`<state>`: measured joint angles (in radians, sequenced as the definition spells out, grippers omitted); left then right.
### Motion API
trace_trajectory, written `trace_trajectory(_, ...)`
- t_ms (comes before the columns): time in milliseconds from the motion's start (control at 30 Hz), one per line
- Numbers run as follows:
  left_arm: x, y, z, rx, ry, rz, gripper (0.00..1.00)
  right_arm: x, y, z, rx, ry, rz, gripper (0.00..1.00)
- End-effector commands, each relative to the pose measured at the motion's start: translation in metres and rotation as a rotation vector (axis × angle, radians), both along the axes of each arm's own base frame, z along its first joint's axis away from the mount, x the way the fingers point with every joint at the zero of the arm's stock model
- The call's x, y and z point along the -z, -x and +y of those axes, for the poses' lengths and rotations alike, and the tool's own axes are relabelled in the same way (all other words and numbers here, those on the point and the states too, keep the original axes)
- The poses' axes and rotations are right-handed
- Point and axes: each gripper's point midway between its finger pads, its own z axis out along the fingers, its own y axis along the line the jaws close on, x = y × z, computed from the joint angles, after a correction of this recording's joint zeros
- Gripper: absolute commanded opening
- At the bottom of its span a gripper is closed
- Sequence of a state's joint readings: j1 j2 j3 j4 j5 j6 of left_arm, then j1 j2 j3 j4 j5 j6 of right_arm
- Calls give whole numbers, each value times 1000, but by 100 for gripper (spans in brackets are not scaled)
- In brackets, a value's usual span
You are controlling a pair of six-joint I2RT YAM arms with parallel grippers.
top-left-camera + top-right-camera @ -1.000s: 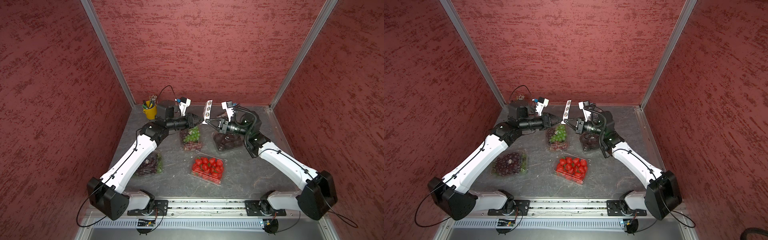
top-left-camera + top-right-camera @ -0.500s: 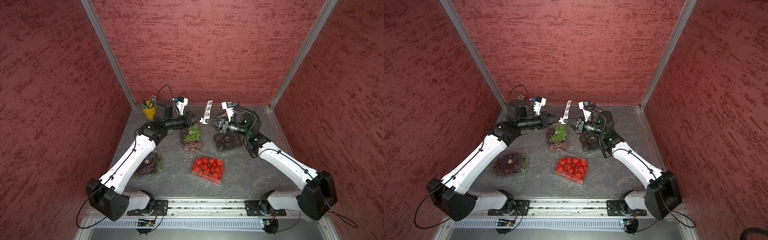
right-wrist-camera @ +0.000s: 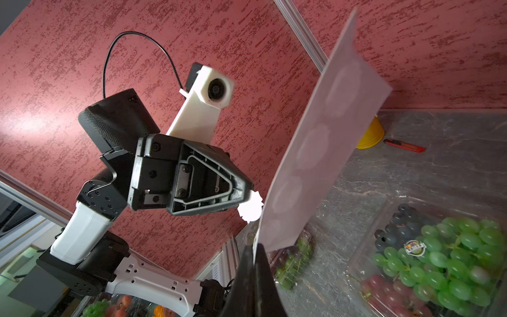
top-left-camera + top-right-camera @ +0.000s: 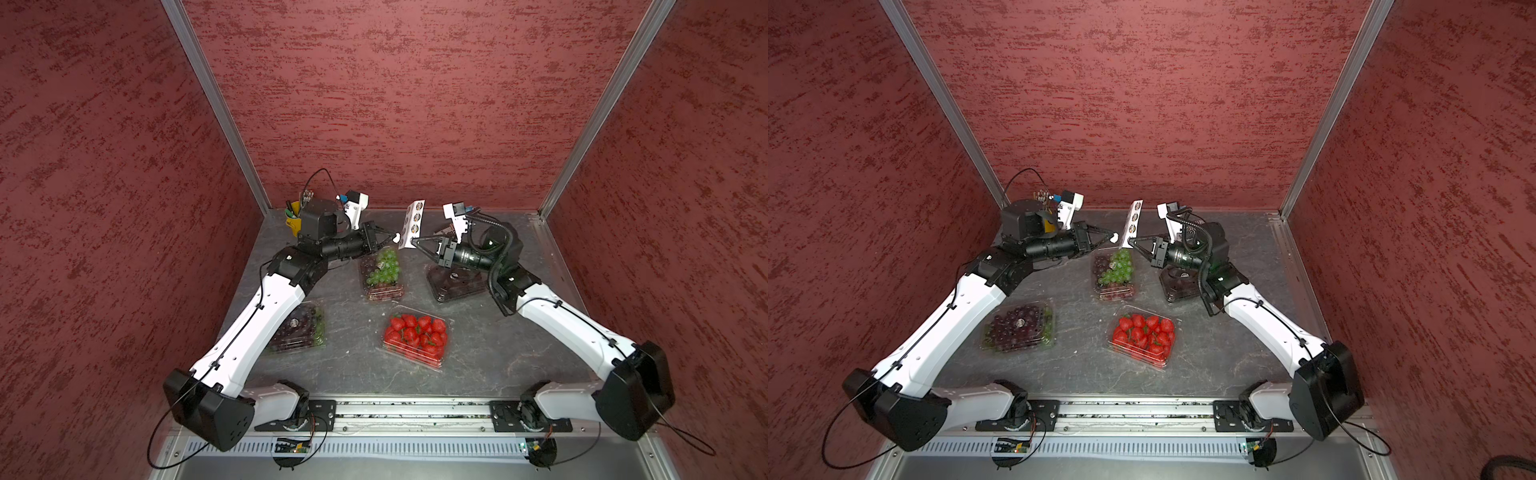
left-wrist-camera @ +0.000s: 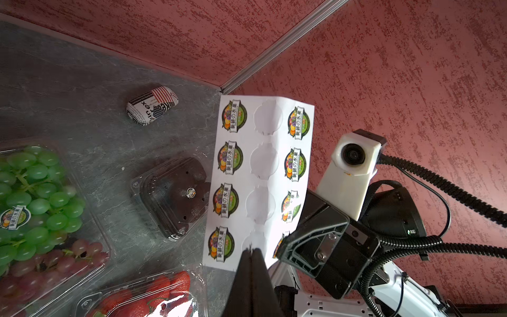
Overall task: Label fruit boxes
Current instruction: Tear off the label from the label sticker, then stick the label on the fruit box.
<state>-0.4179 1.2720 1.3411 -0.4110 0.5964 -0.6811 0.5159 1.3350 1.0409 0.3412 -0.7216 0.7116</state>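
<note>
Punnets, clear rectangular plastic clamshell, four, set apart on desk: red strawberries (image 4: 415,338) at front, green-and-purple grapes (image 4: 381,270) centre, dark grapes (image 4: 1019,326) by left arm, dark fruit (image 5: 175,195) beneath right arm. White sticker sheet (image 5: 263,170), one, upright, pinched in right jaws. Small white round sticker (image 3: 249,208), one, clenched in left jaws, just beside sheet. Yellow pencil cup (image 4: 294,218), one. Desk (image 4: 478,349) grey, stone-patterned; walls (image 4: 395,104) textured red.

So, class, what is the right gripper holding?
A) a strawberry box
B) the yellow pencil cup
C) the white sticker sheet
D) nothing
C: the right gripper is shut on the lower edge of the white sticker sheet, which stands upright from its tips.
</note>
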Motion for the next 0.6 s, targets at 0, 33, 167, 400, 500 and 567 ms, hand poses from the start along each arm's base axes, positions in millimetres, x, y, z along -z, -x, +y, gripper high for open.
trace_trajectory(0, 4, 10, -2, 13, -38, -8, 0, -5, -7, -7, 87, 19, -15, 0)
trace_trajectory(33, 7, 11, -2, 10, -53, -3, 0, -4, -9, -10, 107, 22, -12, 0)
trace_trajectory(167, 31, 22, -5, 2, -152, 30, 0, 3, -14, -22, 177, 44, 9, 0)
trace_trajectory(400, 86, 53, -13, -7, -360, 93, 0, 18, -6, -42, 233, 68, 40, 0)
trace_trajectory(500, 109, 67, -17, -9, -443, 119, 0, 24, -2, -51, 256, 80, 53, 0)
trace_trajectory(567, 123, 74, -20, -7, -477, 145, 0, 29, 0, -57, 271, 90, 60, 0)
